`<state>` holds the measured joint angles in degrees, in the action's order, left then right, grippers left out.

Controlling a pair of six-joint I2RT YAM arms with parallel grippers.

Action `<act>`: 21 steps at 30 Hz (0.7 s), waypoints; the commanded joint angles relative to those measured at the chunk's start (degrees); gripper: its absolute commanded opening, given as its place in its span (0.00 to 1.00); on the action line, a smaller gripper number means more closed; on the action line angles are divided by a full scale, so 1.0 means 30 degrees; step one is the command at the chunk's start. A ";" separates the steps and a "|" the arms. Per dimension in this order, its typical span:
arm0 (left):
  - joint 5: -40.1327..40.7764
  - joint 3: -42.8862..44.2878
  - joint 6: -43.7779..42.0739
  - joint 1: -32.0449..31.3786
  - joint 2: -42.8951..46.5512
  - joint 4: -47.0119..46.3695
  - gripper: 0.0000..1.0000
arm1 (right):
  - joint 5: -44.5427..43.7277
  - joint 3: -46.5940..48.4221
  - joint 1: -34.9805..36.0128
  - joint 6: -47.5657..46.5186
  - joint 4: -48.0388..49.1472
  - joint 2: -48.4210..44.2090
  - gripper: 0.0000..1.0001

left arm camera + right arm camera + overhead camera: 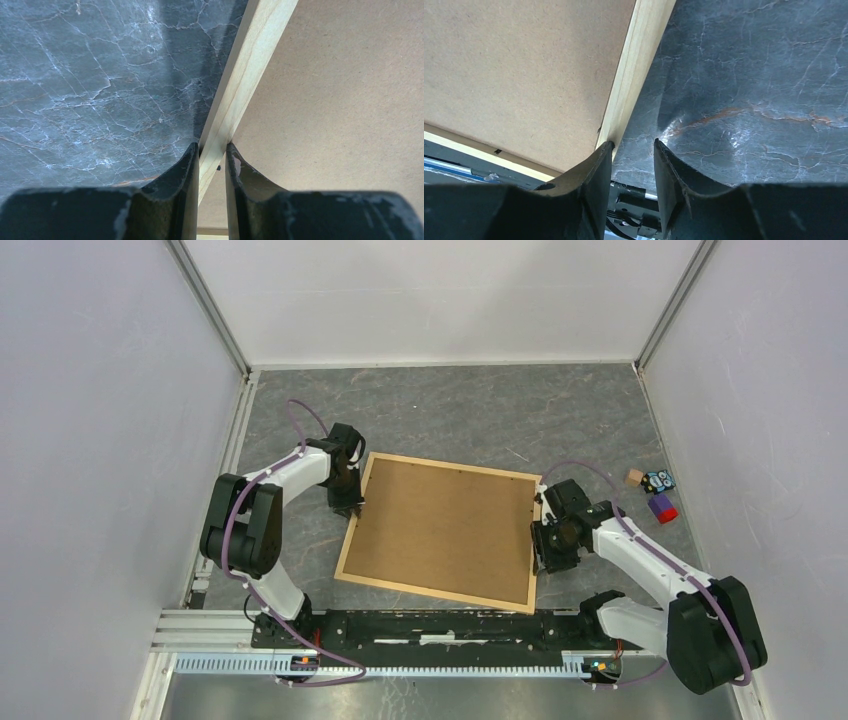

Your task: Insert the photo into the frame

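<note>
The frame (455,467) of light wood strips lies flat on the dark marble table, back side up. A plain brown board (445,530) fills it. The photo is hidden. My left gripper (350,508) stands at the frame's left edge. In the left wrist view it (212,147) is shut on the wood strip (245,75), with the board (340,100) to the right. My right gripper (545,558) is at the frame's right edge. In the right wrist view it (634,145) is open; its left finger (596,165) touches the strip (636,65) and nothing sits between the jaws.
A small tan cube (633,477), a blue-and-black toy (658,481) and a red-and-blue block (665,510) lie near the right wall. A metal rail (400,640) with the arm bases runs along the near edge. White walls close in the left, back and right.
</note>
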<state>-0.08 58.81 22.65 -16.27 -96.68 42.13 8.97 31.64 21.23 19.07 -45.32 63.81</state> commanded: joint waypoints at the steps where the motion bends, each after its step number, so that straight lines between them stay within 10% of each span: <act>1: 0.0346 -0.0294 0.0974 -0.0081 0.0412 0.0624 0.02 | -0.0143 -0.0261 0.0030 0.0394 0.0872 0.0011 0.41; 21: 0.0348 -0.0354 0.0915 -0.0084 0.0441 0.0619 0.02 | -0.0774 -0.0581 0.0037 0.0724 0.1928 0.0987 0.38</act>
<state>-0.08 58.74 22.65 -16.27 -96.62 42.09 10.46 31.46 21.28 20.84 -42.11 65.39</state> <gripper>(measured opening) 0.283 0.388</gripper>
